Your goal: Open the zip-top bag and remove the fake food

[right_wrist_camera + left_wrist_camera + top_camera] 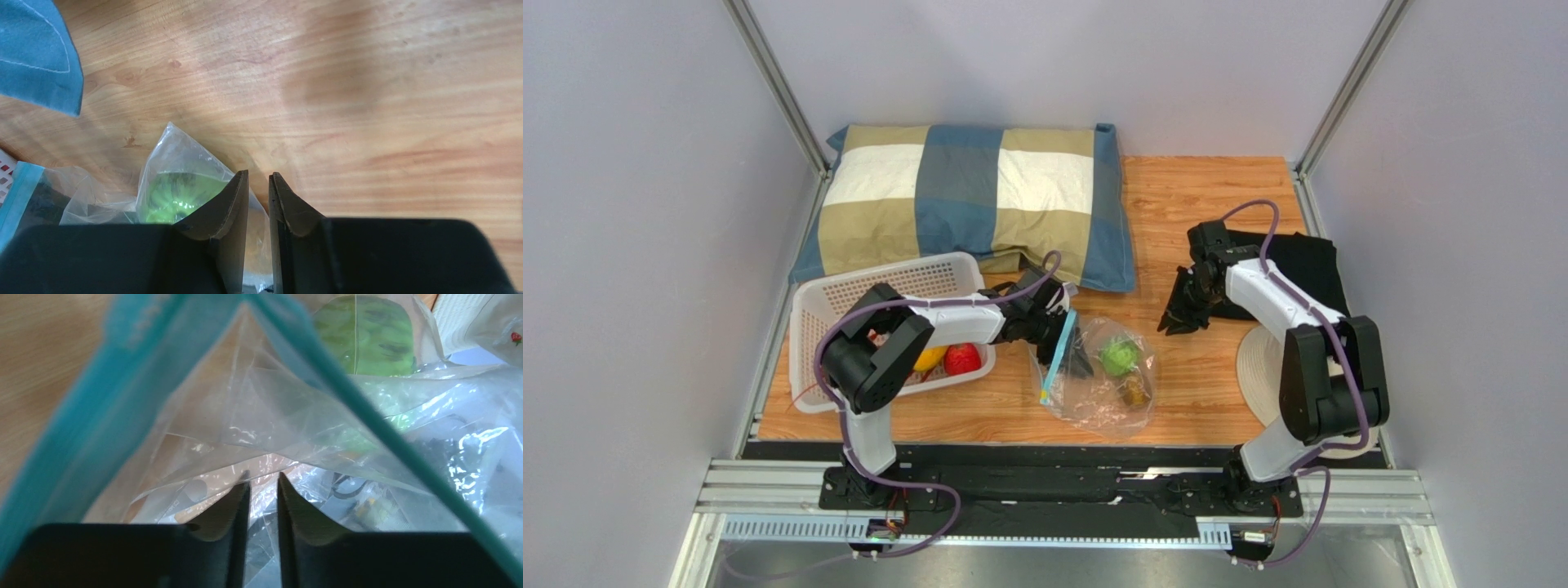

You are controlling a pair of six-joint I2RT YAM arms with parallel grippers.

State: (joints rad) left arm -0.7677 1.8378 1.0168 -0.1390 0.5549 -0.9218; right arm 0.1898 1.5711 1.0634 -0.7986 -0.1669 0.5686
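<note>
The clear zip-top bag (1093,398) lies on the wood table, its light blue zipper strip (1058,355) on the left side. Inside it are a green leafy ball (1120,358) and a small brownish-yellow piece (1133,395). My left gripper (1063,333) is at the bag's mouth. In the left wrist view the zipper strip (80,435) spreads to both sides, and the left gripper (264,476) has its jaws drawn close with crinkled film in the narrow gap. The green ball (365,337) shows through the plastic ahead. My right gripper (1177,316) hovers right of the bag, narrowly open and holding nothing.
A white perforated basket (808,306) at the left holds a red strawberry (962,358) and a yellow mango (929,359). A checked pillow (965,196) lies at the back. A black cloth (1308,263) and a pale round mat (1259,361) sit at the right.
</note>
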